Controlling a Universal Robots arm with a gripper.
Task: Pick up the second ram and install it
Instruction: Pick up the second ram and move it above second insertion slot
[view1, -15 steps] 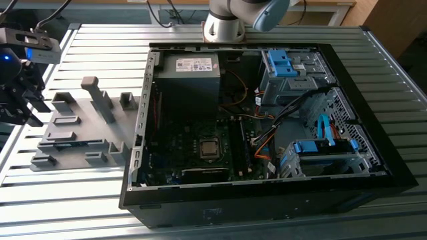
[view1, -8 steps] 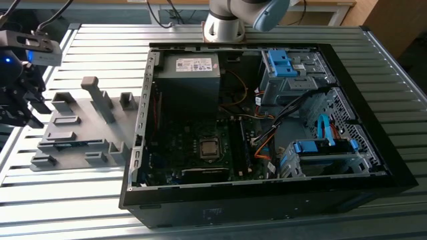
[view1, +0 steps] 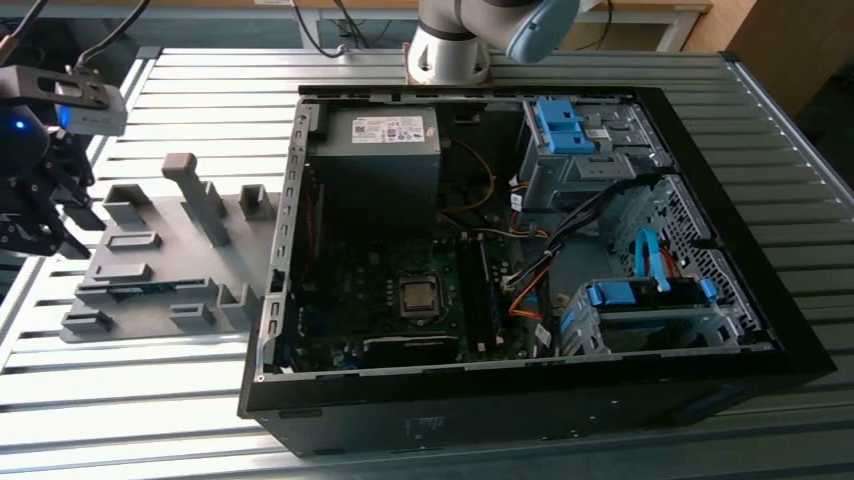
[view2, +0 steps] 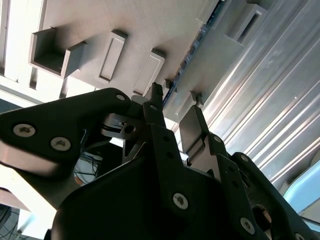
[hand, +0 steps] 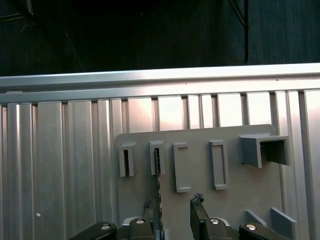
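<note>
Hangs over holder (hand: 235, 190) with gripper (hand: 173, 202) partly open, straddling ram (hand: 158, 172) set on edge in slot; hugs one finger (hand: 148, 206), leaves room toward the other; case (view1: 534, 425) well apart.

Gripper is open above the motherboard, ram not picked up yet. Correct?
No: the gripper is open above the grey holder, not the motherboard, as the first wrist view shows. The ram sits in the holder, not picked up.
</note>
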